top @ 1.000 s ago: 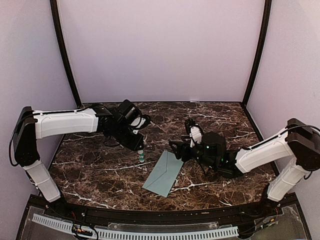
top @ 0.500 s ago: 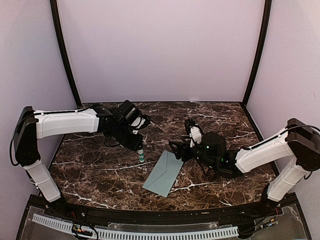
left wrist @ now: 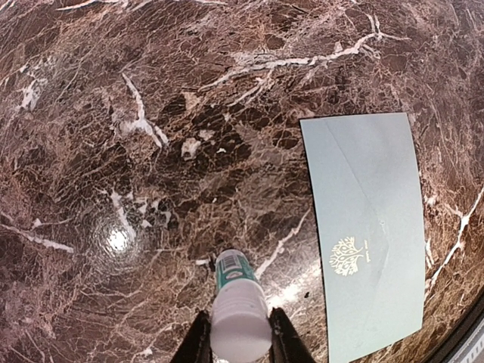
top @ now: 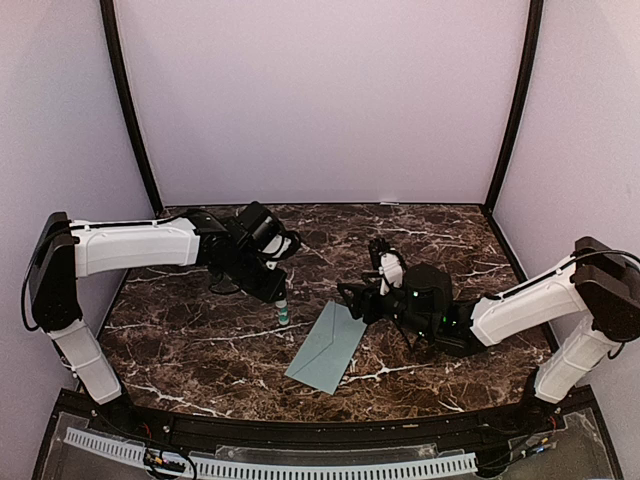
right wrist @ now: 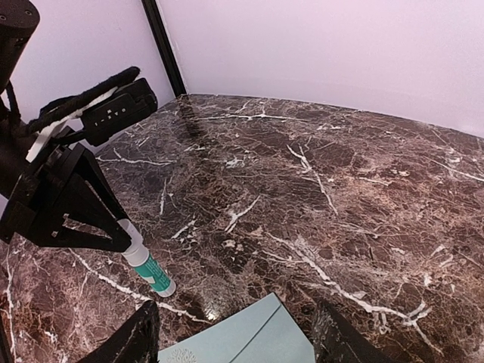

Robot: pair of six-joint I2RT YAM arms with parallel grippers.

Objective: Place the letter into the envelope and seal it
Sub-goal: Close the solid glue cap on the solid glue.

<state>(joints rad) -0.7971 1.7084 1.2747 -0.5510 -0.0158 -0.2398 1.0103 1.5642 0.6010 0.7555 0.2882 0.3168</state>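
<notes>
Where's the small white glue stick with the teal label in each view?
Top external: glue stick left of centre, in the left gripper.
Left wrist: bottom centre.
Right wrist: lower left.
Shared landmark: pale teal paper envelope beside it in all three.

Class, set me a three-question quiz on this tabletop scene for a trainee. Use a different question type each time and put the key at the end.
1. True or false: the envelope stands upright on its edge.
2. Multiple choice: the left gripper is shut on A) a pen, B) a glue stick, C) a folded cloth.
3. Fill in: the right gripper, over the envelope's far end, is ___.
Key: 1 false, it lies flat on the table; 2 B; 3 open.
</notes>
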